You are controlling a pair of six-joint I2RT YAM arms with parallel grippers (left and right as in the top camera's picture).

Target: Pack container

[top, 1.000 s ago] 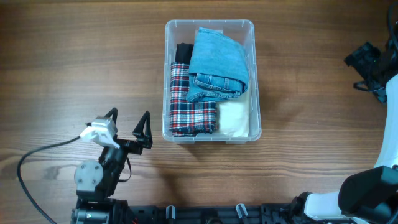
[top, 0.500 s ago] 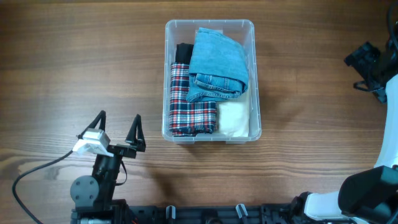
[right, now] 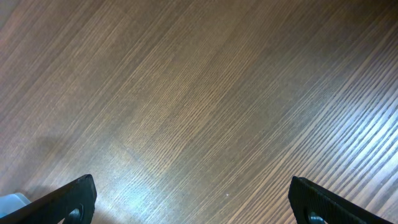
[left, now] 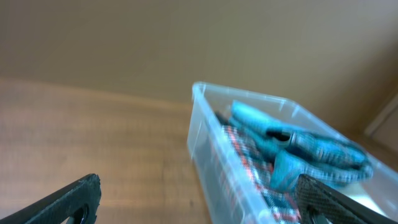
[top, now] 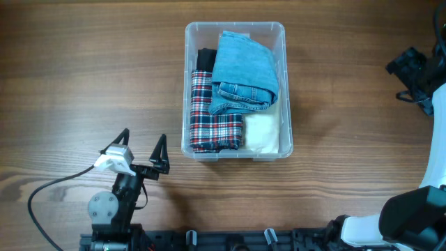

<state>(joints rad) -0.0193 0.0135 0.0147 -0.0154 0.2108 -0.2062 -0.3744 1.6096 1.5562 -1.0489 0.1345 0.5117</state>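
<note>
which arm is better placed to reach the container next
Left, probably. The left fingers are open, just off the container and facing it; the right fingers, also open, see only bare table, far out to the side.

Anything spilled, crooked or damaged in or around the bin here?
Nothing stands out. The container sits upright on the table; the jeans, plaid garment and white piece all lie inside its walls. The jeans ride on top, slightly rumpled, with nothing hanging over the rim.
</note>
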